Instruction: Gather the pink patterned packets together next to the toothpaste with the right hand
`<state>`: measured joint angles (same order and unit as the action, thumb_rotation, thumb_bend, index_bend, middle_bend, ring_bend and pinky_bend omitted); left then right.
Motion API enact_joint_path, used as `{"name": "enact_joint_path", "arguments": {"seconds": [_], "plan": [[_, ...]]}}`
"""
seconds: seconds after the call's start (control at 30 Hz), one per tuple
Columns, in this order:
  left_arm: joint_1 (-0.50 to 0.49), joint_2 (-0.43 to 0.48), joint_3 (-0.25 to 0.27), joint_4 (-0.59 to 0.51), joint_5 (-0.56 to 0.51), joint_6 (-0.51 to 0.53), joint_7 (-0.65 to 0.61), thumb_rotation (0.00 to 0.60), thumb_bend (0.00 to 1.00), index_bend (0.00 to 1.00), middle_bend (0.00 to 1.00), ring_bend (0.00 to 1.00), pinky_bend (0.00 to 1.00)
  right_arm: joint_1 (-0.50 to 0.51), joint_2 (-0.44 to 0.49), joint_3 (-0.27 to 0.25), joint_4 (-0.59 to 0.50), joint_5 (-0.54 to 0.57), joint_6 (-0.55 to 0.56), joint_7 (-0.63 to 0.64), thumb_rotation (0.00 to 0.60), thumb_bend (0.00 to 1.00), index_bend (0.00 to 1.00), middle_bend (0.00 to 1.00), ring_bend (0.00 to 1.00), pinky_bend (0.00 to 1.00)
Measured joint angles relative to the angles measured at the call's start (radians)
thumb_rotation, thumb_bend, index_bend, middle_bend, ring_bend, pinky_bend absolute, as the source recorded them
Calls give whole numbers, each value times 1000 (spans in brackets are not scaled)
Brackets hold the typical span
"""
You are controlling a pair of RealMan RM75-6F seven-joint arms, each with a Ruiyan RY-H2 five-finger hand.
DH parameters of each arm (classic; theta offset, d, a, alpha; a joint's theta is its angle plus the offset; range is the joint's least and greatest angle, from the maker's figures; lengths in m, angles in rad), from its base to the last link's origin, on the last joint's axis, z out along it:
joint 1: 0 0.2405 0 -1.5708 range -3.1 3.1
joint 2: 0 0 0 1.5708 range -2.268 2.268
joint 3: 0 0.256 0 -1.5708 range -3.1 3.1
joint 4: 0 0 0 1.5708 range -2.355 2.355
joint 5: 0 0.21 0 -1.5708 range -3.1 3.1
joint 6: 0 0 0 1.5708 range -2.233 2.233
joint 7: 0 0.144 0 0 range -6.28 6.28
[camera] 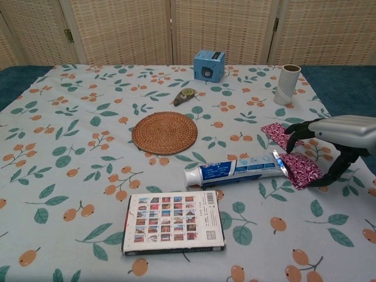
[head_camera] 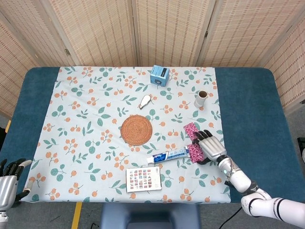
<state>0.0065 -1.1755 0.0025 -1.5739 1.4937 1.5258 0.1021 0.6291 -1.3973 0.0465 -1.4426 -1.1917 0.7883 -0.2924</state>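
Note:
The toothpaste point(head_camera: 167, 155) point(camera: 235, 169) lies near the table's front, cap end to the left. One pink patterned packet point(head_camera: 194, 152) point(camera: 299, 170) lies at its right end, touching it. Another packet point(head_camera: 191, 129) point(camera: 275, 133) lies just behind. My right hand point(head_camera: 211, 147) point(camera: 341, 130) is palm down over the right edge of these packets, fingers spread and thumb reaching down at the near packet's edge. A third packet is between the fingers and thumb, on top of the near packet. My left hand point(head_camera: 7, 183) hangs off the table's front left corner, fingers apart and empty.
A woven coaster point(head_camera: 136, 130) lies left of the packets and a picture book point(head_camera: 143, 179) in front of the toothpaste. A cardboard roll point(head_camera: 201, 98), a blue box point(head_camera: 159, 75) and a small correction-tape dispenser point(head_camera: 146, 100) stand further back.

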Motion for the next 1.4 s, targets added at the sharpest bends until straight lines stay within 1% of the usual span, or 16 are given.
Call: {"name": "enact_joint_path", "arguments": {"seconds": [0.2, 0.47, 0.63, 0.77, 0.87, 1.07, 1.4], "plan": [[-1, -1, -1, 4, -2, -5, -2, 600, 427, 244, 198, 202, 0, 4, -5, -2, -6, 6, 7, -10, 472, 219, 202, 79, 0, 0], [-2, -2, -2, 8, -3, -7, -8, 600, 427, 244, 198, 202, 0, 6, -3, -4, -19, 8, 15, -10, 470, 218, 198, 79, 0, 0], [-3, -2, -2, 10, -4, -9, -10, 600, 427, 244, 198, 202, 0, 9, 36, 24, -32, 10, 38, 8, 469, 219, 198, 79, 0, 0], [-4, -2, -3, 6, 0, -8, -5, 600, 427, 244, 198, 202, 0, 37, 60, 51, -25, 32, 23, -2, 471, 219, 198, 79, 0, 0], [-4, -1, -3, -1, 0, -7, 2, 600, 427, 244, 198, 202, 0, 67, 61, 65, -1, 52, -13, -10, 469, 219, 198, 79, 0, 0], [-2, 3, -3, -12, -4, -6, 14, 600, 427, 243, 198, 202, 0, 130, 28, 83, 98, 89, -89, -19, 470, 219, 198, 79, 0, 0], [1, 5, -3, -23, -17, -10, 28, 600, 427, 244, 198, 202, 0, 228, -64, 78, 278, 124, -209, -36, 470, 218, 197, 79, 0, 0]]}}
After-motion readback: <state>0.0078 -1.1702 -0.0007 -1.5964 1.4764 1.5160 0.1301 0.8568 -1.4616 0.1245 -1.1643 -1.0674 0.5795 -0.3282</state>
